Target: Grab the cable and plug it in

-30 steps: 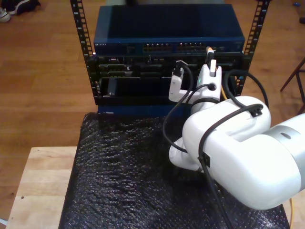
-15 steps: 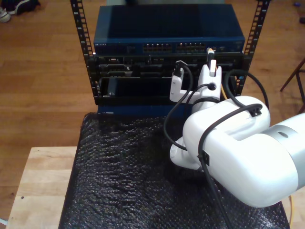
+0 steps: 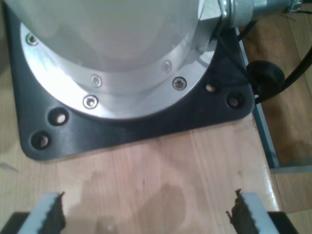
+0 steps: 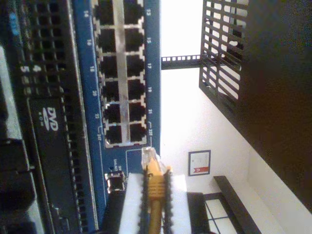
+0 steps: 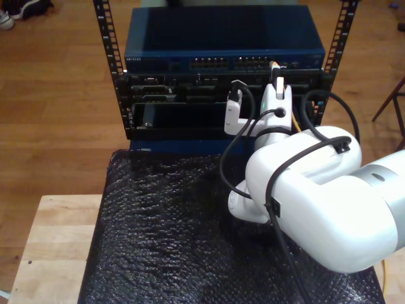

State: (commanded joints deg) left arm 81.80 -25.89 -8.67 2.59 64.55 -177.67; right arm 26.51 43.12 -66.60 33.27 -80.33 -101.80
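Second hand pinching cable, plug beside switch ports

My first gripper hangs with its jaws spread wide over a pale wooden tabletop, nothing between the two serrated fingertips. Ahead of them a black square base plate sits flat on the wood, bolt holes at its corners, and carries a round silver flange ringed with screws (a white arm column rises from it). A black cable runs past the plate, beyond the tabletop's edge.
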